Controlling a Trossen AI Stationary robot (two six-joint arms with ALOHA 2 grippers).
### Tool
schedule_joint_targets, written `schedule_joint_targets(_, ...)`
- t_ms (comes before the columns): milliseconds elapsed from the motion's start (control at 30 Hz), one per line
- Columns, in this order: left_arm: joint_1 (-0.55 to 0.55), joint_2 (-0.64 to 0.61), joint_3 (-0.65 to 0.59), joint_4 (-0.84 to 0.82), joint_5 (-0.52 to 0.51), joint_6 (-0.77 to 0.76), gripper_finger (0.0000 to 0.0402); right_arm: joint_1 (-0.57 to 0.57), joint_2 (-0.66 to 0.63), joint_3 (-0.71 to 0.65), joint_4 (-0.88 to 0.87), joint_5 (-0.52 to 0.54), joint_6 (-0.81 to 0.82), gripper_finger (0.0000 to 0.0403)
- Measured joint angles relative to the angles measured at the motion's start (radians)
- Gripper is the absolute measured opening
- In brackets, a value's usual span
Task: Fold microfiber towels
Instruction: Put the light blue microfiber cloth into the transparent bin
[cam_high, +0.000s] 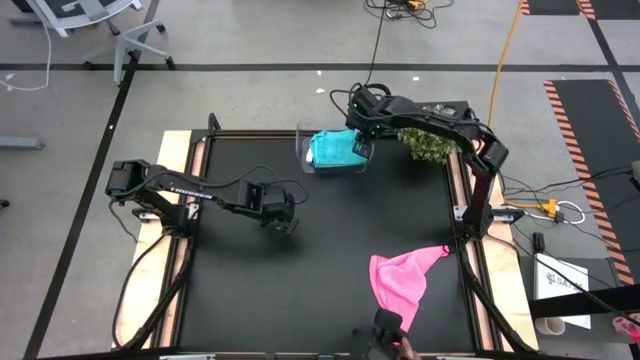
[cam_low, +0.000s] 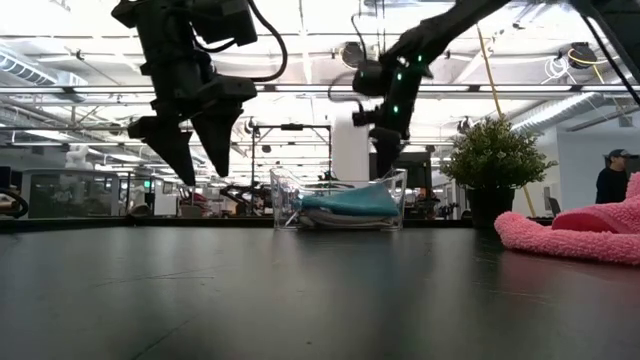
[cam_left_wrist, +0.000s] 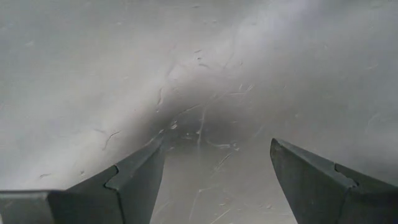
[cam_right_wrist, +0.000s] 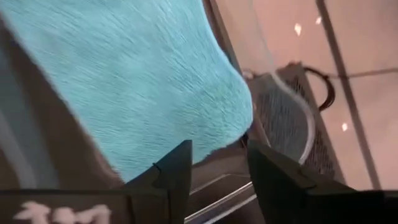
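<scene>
Black table (cam_high: 320, 250), seen from above: teal towel (cam_high: 333, 150) in clear bin (cam_high: 305, 150) at far edge, right gripper (cam_high: 366, 133) just over it; pink towel (cam_high: 402, 280) near right edge. Low view: left gripper (cam_low: 192, 150) aloft, fingers spread. Right wrist view: fingers (cam_right_wrist: 177, 174) parted, gripping nothing.

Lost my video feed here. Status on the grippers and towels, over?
Right gripper open over clear bin, teal towel inside. Left gripper open, empty, mid-table. Pink towel unfolded near front edge. Nothing in the way.
</scene>
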Motion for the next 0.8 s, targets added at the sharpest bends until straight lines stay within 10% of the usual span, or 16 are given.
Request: schedule_joint_targets(800, 0.005, 0.0, 0.0, 0.052, -0.009, -0.024, 0.0296, 0.014, 0.106, -0.082, 0.225, -0.127, 0.038, 0.0074)
